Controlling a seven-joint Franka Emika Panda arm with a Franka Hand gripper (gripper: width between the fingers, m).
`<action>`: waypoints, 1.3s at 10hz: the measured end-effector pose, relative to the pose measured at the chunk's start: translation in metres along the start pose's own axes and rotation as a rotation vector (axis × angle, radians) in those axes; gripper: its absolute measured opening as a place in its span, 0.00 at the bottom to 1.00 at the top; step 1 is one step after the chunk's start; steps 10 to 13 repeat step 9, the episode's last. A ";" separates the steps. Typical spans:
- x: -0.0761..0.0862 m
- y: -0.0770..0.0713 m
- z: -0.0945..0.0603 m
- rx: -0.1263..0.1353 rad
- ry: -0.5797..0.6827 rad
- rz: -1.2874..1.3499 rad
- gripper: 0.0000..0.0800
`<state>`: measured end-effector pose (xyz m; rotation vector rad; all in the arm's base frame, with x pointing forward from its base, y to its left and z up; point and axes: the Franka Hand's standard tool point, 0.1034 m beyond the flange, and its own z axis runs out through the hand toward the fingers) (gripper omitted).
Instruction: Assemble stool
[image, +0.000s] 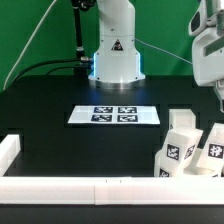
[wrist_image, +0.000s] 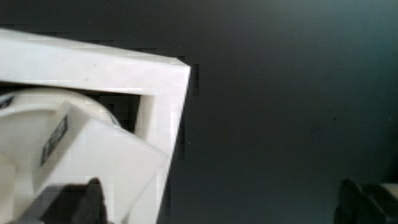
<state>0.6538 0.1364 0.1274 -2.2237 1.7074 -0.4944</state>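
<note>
White leg blocks with black-and-white tags stand close together at the exterior view's lower right: one, a second, and a plain-faced one behind them. My gripper hangs high above them at the right edge. In the wrist view my gripper is open, with part of a white block, white bar and dark table between its fingertips. Beside one fingertip lies a rounded white part with a dark mark, tucked inside a corner of white bar. I cannot tell whether it is the seat.
The marker board lies flat in the middle of the black table, in front of the robot's base. Long white border bars run along the front edge and the left side.
</note>
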 end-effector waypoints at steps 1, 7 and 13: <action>0.000 0.000 0.000 0.000 0.000 0.000 0.81; 0.000 0.001 0.001 -0.001 0.001 0.000 0.81; 0.000 0.001 0.001 -0.002 0.001 0.000 0.81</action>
